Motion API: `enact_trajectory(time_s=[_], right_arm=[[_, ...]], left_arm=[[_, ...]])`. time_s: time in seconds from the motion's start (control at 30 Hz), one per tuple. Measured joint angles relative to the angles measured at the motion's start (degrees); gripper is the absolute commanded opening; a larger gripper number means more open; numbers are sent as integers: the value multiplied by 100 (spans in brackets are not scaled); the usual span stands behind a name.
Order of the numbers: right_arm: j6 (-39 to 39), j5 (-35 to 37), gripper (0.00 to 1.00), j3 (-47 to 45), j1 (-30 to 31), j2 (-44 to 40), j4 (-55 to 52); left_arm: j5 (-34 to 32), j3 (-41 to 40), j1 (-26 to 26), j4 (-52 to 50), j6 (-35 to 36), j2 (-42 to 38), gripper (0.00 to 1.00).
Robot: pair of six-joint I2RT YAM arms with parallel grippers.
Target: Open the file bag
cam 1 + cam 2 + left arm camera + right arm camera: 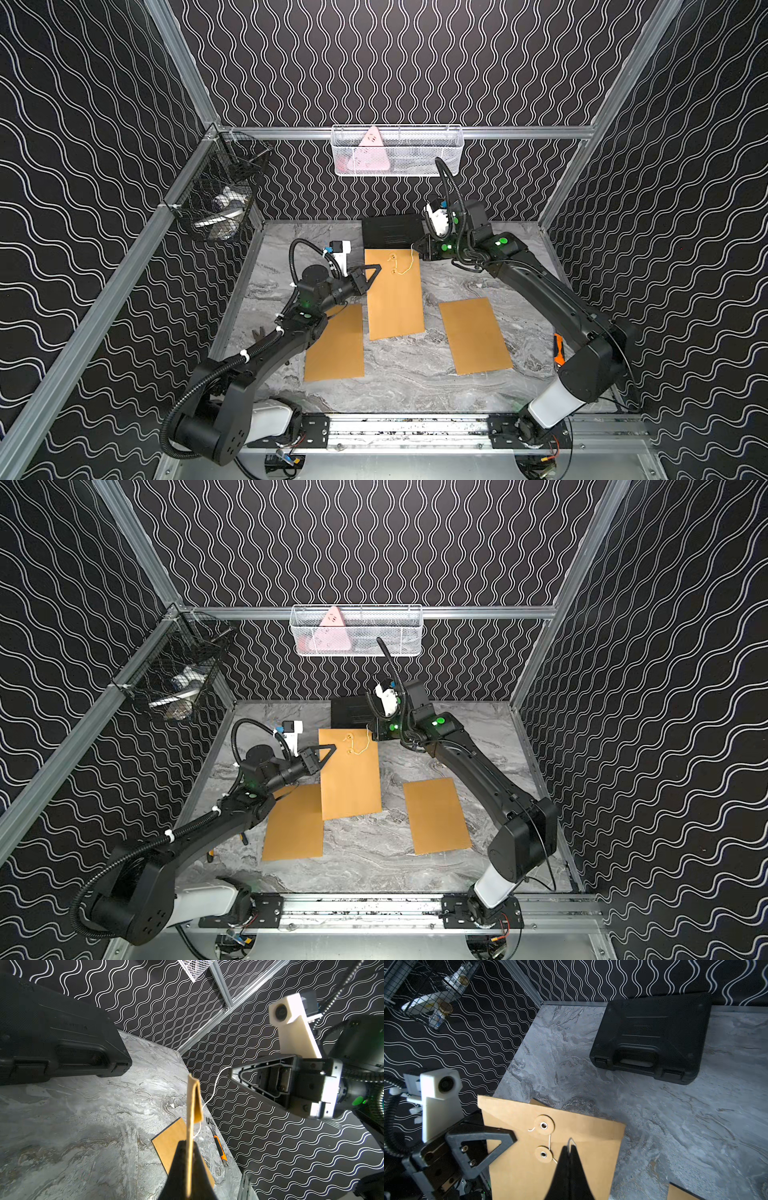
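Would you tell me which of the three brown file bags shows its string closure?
The middle file bag, its string held by the right gripper; the left bag and right bag show plain faces.

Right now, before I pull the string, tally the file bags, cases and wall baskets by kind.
File bags: 3
Black case: 1
Wire baskets: 2
Total: 6

Brown file bag (394,299) held up by left gripper, flap folded over, string (411,259) in right gripper
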Motion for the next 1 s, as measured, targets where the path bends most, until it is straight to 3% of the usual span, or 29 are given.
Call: enact_trajectory(time_s=[0.5, 1.0], right_arm=[[-59, -13, 0, 1043, 579, 612, -229], [-168, 28, 0, 1871, 1088, 1086, -459]], left_arm=[[-153, 46, -474, -48, 66, 111, 0], [-284, 46, -595, -26, 68, 229, 0]])
